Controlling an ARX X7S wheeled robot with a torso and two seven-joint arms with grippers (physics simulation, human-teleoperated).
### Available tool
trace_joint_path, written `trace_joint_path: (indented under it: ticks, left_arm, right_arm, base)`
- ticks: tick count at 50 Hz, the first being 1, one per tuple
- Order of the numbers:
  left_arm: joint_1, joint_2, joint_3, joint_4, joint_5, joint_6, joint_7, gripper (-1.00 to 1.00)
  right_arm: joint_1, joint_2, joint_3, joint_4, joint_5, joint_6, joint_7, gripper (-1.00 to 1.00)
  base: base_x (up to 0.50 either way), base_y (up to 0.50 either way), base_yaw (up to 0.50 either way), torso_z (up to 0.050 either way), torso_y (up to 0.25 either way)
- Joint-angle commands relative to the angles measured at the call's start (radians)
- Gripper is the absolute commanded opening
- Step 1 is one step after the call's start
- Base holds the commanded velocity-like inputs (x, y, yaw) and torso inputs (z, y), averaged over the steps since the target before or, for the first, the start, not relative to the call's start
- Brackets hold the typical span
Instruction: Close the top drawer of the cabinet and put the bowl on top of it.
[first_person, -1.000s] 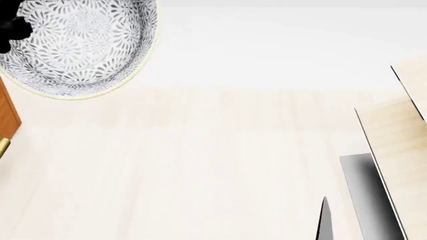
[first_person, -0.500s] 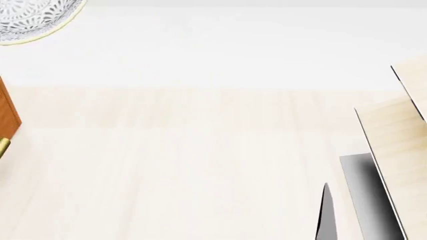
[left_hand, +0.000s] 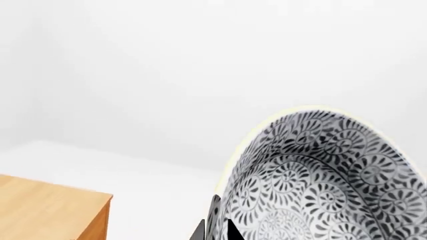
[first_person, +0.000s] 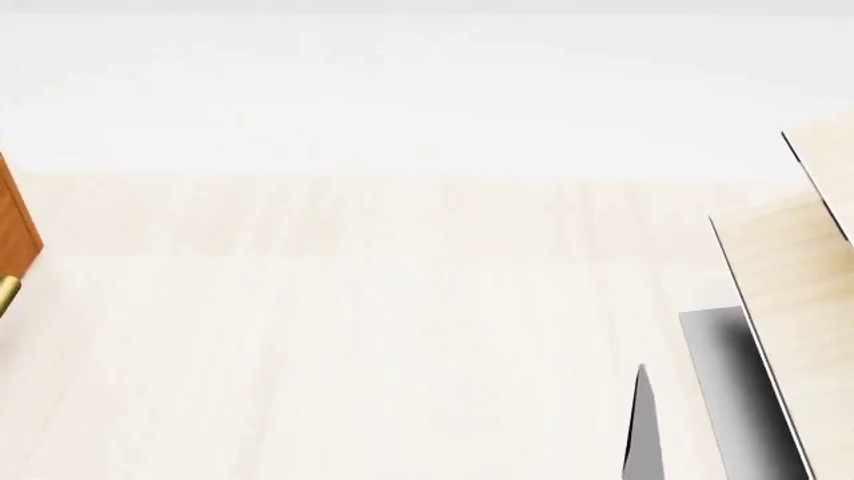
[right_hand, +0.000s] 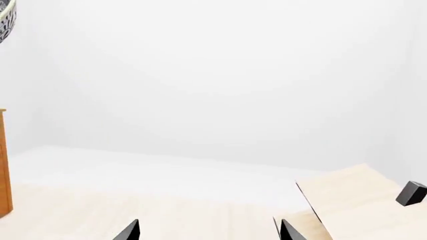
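Observation:
The bowl, white with a dense grey-blue floral pattern, hangs tilted in the air, and my left gripper is shut on its rim, one finger inside and one outside. In the left wrist view the cabinet's flat top lies below and to one side of the bowl. The head view holds only a reddish-brown sliver of the cabinet and a brass handle tip at its left edge; the top drawer's state is hidden. My right gripper is open and holds nothing. A sliver of the bowl shows in the right wrist view.
A pale wooden structure with a grey plate stands at the right, also in the right wrist view as the pale structure. Light wood floor stretches between it and the cabinet. A thin grey blade sits low right.
The bowl has risen up and left out of the head view with the left gripper. The thin grey blade at the lower right has shifted slightly up and left.

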Motion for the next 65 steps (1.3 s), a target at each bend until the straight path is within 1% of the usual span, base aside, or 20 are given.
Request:
trace_joint_path:
  ticks: [1, 10, 14, 17, 23, 37, 41, 45, 49, 56, 65]
  left_arm:
    - [-0.028, -0.022, -0.019, -0.011, 0.007, 0.009, -0.003, -1.0]
    - [-0.033, -0.03, -0.015, -0.023, 0.026, 0.022, 0.012, -1.0]
    - [-0.034, -0.031, -0.007, -0.043, 0.052, 0.037, 0.038, -1.0]
    - [-0.042, -0.037, 0.004, -0.067, 0.081, 0.05, 0.068, -1.0]
    - [-0.046, -0.046, 0.007, -0.087, 0.104, 0.066, 0.089, -1.0]
    - [-0.086, -0.062, 0.044, -0.14, 0.203, 0.111, 0.119, -1.0]
    - [-0.093, -0.071, 0.048, -0.15, 0.218, 0.118, 0.131, -1.0]
    - [-0.098, -0.078, 0.048, -0.173, 0.235, 0.132, 0.141, -1.0]
    - [-0.108, -0.082, 0.052, -0.19, 0.25, 0.143, 0.154, -1.0]
    - [-0.141, -0.083, 0.079, -0.224, 0.301, 0.166, 0.178, -1.0]
    - [-0.106, -0.087, 0.077, -0.243, 0.336, 0.222, 0.194, -1.0]
  right_arm:
    - [0.021, 0.0, -0.015, -0.005, 0.024, 0.003, 0.022, 1.0]
    - [0.042, 0.002, -0.058, -0.001, -0.007, -0.003, 0.017, 1.0]
    - [0.068, -0.017, -0.111, 0.017, -0.069, 0.005, -0.003, 1.0]
    - [0.101, -0.013, -0.176, 0.031, -0.106, -0.006, -0.009, 1.0]
    - [0.141, -0.016, -0.25, 0.047, -0.164, -0.01, -0.019, 1.0]
    - [0.141, -0.021, -0.27, 0.054, -0.213, -0.007, -0.053, 1.0]
    - [0.151, -0.018, -0.292, 0.057, -0.224, -0.014, -0.054, 1.0]
    - [0.166, -0.045, -0.32, 0.079, -0.271, 0.01, -0.069, 1.0]
    - [0.177, -0.043, -0.342, 0.082, -0.282, 0.001, -0.067, 1.0]
    - [0.182, -0.047, -0.36, 0.087, -0.306, -0.003, -0.073, 1.0]
    - [0.191, -0.048, -0.381, 0.096, -0.331, -0.004, -0.085, 1.0]
  base:
    - [0.0, 0.0, 0.0, 0.0, 0.01]
    - [0.0, 0.0, 0.0, 0.0, 0.0]
    - [0.0, 0.0, 0.0, 0.0, 0.0]
    - [0.0, 0.0, 0.0, 0.0, 0.0]
    - [0.0, 0.0, 0.0, 0.0, 0.0]
    - [0.0, 0.0, 0.0, 0.0, 0.001]
    - [0.0, 0.0, 0.0, 0.0, 0.0]
    - [0.0, 0.0, 0.0, 0.0, 0.0]
    - [0.0, 0.0, 0.0, 0.0, 0.0]
    - [0.0, 0.0, 0.0, 0.0, 0.001]
    - [0.0, 0.0, 0.0, 0.0, 0.0]
